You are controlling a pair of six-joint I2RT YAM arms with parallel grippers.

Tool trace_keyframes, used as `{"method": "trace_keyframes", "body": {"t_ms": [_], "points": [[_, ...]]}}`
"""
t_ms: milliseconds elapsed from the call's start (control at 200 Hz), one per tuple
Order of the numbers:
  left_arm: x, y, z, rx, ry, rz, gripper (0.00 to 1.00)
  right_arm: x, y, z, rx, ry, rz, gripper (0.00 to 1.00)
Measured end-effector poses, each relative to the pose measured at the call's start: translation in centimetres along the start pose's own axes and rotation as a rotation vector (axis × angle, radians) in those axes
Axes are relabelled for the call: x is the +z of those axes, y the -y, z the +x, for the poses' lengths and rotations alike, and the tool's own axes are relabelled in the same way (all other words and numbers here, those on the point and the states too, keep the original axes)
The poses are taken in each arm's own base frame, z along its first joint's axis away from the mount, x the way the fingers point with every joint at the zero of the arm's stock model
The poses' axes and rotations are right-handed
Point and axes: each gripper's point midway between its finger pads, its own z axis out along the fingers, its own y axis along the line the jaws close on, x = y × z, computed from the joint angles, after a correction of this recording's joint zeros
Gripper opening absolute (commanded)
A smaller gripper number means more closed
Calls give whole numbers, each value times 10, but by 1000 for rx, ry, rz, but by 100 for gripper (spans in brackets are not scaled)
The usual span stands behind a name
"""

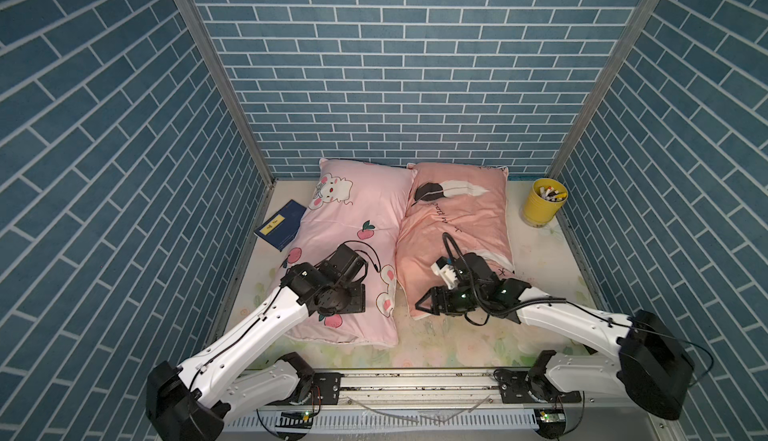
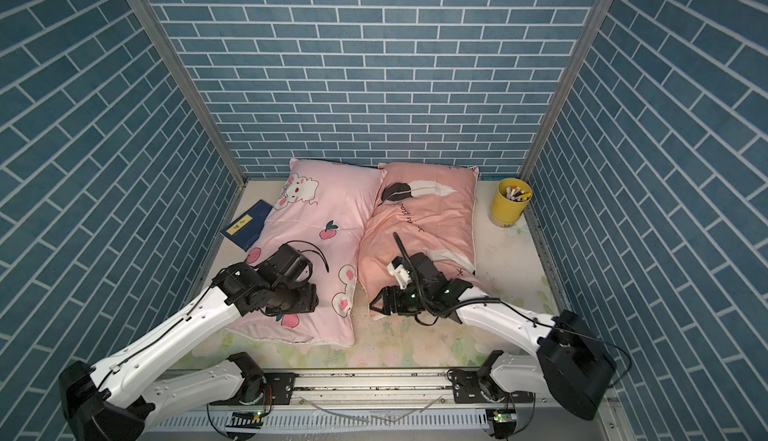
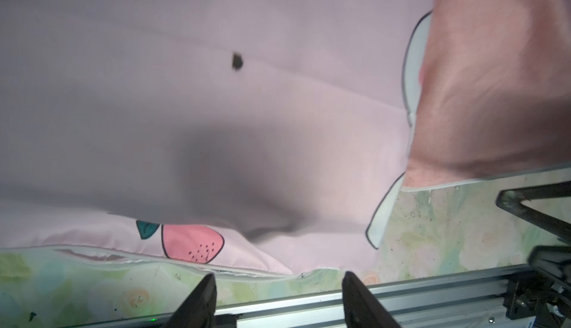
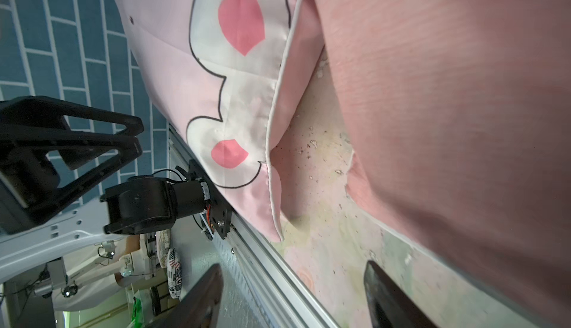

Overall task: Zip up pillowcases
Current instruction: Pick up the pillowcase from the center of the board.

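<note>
Both hands gape empty; left hand (image 3: 278, 277) hangs over the near part of the bunny pillowcase (image 1: 353, 227), behind its part-open zipper; right hand (image 4: 293, 267) also near the rail; best pinch the slider squarely and pull parallel to the rail, fabric steadied.

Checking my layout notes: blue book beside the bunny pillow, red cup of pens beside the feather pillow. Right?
Not quite: the cup is yellow, not red, as both top views show. The rest holds: it holds pens beside the feather pillow, and the blue book lies beside the bunny pillow.
</note>
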Motion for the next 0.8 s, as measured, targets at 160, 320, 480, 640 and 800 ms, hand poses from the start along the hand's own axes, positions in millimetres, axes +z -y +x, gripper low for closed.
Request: {"method": "trace_keyframes", "body": {"t_ms": [160, 320, 480, 640, 800], "points": [[25, -11, 24, -71, -76, 35, 64, 57, -2, 8, -42, -28, -62, 77], [27, 0, 19, -106, -66, 109, 62, 90, -9, 13, -69, -36, -118, 77], [27, 12, 9, -118, -40, 167, 60, 107, -24, 13, -80, -34, -180, 71], [30, 21, -1, -133, -17, 205, 58, 102, -34, 11, -74, -21, -204, 56], [44, 23, -1, -157, -26, 215, 57, 86, -50, 7, -77, -6, -220, 20]]}}
